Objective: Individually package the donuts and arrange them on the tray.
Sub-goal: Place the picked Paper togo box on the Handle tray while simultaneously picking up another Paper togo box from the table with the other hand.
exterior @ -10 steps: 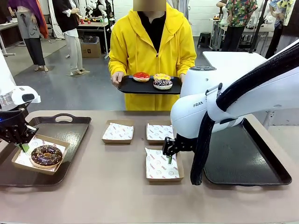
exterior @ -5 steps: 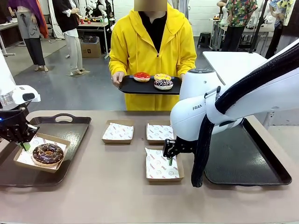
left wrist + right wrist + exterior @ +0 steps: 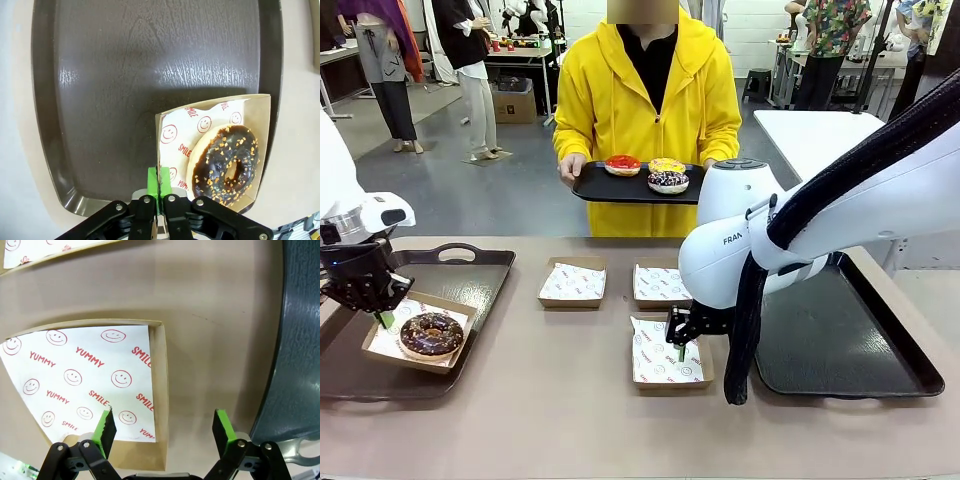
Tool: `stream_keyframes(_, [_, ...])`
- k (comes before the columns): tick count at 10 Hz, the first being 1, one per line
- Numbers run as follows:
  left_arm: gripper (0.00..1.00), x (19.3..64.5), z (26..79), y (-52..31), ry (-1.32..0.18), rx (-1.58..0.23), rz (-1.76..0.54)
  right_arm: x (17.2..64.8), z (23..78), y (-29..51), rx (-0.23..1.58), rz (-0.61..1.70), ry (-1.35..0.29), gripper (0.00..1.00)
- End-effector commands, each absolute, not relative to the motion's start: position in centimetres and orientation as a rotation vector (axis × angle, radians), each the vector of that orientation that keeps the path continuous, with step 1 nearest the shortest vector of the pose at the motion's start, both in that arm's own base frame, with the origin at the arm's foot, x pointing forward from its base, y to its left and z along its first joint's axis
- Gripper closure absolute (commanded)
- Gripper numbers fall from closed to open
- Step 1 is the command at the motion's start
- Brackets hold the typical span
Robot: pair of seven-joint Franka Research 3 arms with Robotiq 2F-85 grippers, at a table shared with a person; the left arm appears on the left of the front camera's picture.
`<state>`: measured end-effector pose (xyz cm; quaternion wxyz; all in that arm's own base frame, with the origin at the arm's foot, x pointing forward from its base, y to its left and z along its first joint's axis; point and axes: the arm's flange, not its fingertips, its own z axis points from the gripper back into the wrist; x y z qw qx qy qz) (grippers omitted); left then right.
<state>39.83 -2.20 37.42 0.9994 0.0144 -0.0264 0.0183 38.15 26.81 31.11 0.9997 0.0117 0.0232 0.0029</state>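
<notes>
The left gripper (image 3: 158, 181) has its jaws closed on the near wall of a box (image 3: 265, 140), close to a corner, with the green pads pressed together on the cardboard. Inside that box, just beyond the pads and to one side of them, the chocolate donut (image 3: 210, 160) lies on printed paper, apart from the fingers. The box is held just above the left tray (image 3: 125, 75), whose dark floor stretches ahead of the jaws and to their other side.

The right gripper (image 3: 164, 432) has its jaws spread wide and grips nothing. They straddle one wall of an empty box (image 3: 161, 370). One pad hangs over the box's paper (image 3: 75, 375), and the other hangs outside the box over the table (image 3: 215, 315). Past that outer pad lies the right tray (image 3: 300, 340). Ahead of the jaws, across a strip of table, another box (image 3: 50, 252) shows at its edge. In the front view it is one of two boxes (image 3: 572, 282) set side by side.

Well beyond both grippers, a person (image 3: 650, 90) stands at the far side holding a black tray (image 3: 595, 185) with both hands. On it lie the red donut (image 3: 622, 163), the yellow donut (image 3: 667, 164) and, nearest the jaws, the purple donut (image 3: 668, 180).
</notes>
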Motion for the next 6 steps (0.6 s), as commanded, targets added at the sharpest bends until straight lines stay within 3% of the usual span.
stream_keyframes(1, [0.99,40.48,36.74,-2.32,-0.061,0.052,0.051,38.72,30.96,27.74,0.003,-0.014,0.016,0.0])
stream_keyframes(6, [0.99,40.7,36.16,-2.51,-0.049,0.056,0.037,38.73,30.84,27.79,0.01,-0.005,0.018,0.0])
